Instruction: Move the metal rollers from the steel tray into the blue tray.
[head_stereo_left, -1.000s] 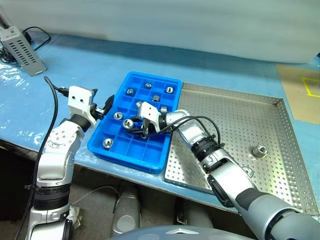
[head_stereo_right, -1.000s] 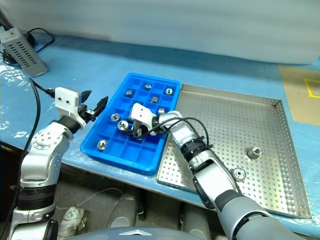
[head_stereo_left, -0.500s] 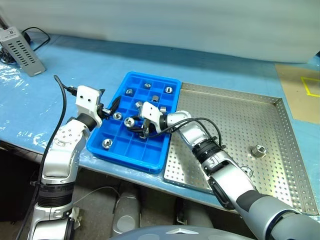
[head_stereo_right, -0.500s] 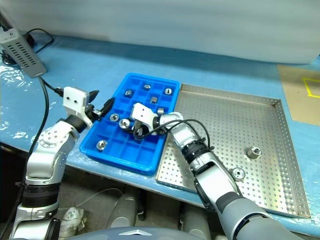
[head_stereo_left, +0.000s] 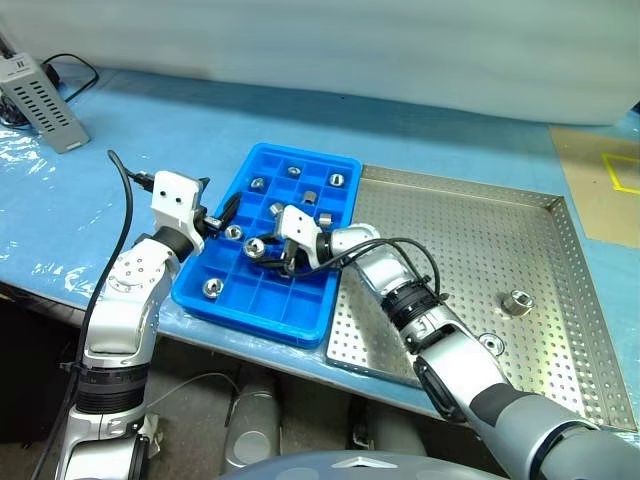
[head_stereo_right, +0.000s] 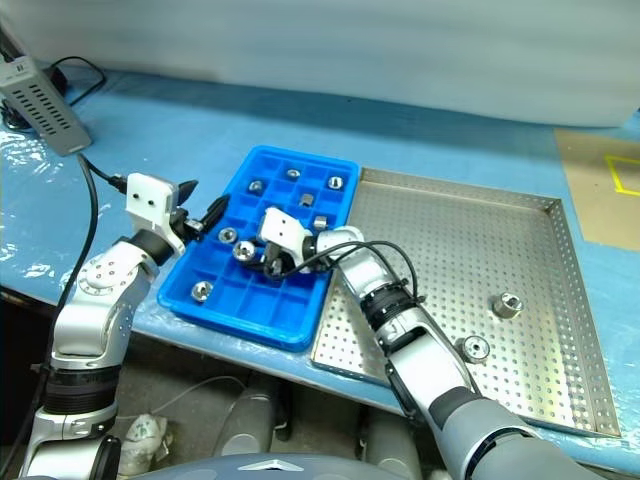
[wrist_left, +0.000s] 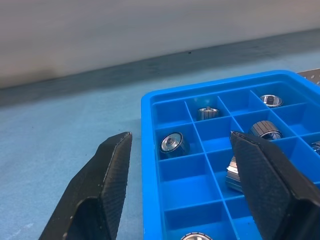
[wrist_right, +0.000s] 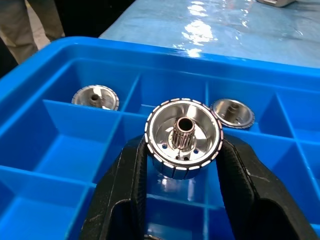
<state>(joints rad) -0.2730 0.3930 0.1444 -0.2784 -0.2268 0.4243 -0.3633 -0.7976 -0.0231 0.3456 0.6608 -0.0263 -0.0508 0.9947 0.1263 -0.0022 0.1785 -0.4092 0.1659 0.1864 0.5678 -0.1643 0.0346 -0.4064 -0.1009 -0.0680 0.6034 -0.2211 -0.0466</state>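
My right gripper clamps a shiny silver metal roller by its ribbed outer wall, hub facing me, over a compartment of the bright blue gridded plastic tray. It feels like solid, stiff, slick steel, so I judge the knurled rim the safest hold. My left gripper hangs open at the tray's edge. Two rollers remain on the perforated steel tray.

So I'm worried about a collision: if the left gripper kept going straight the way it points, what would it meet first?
Probably the blue tray: the left gripper is open with the tray's left rim and far-left corner showing between its fingers. The right finger already sits over the compartments, near a metal roller. Depth is hard to judge.
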